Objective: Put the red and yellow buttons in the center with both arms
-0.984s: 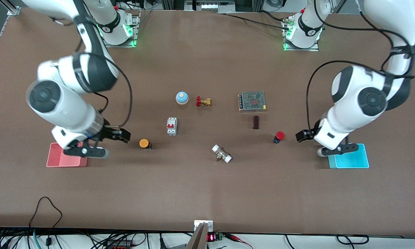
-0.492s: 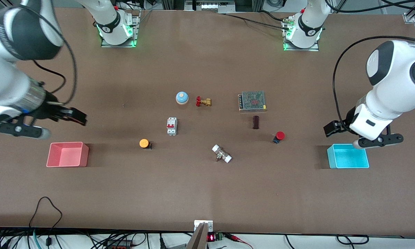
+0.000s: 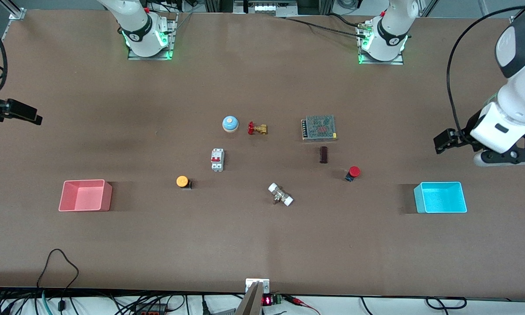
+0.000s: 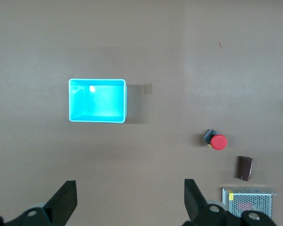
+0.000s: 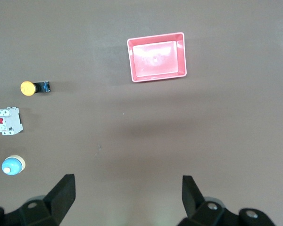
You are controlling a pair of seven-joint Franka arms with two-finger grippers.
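Left gripper (image 4: 127,202), right gripper (image 5: 127,197) open above tabletop (image 3: 262,245).

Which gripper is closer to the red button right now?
The left. The left gripper hangs open over bare table toward its own end, on the robot's side of the blue tray. The right gripper is open at the table's right-arm end.

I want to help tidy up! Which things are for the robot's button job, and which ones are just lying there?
For the job:
- red button
- yellow button
- left claw, open, up high
- right claw, open, up high

Just lying about:
- pink tray
- cyan tray
- blue bell
- brass valve
- circuit breaker
- power supply
- white fitting
- dark block
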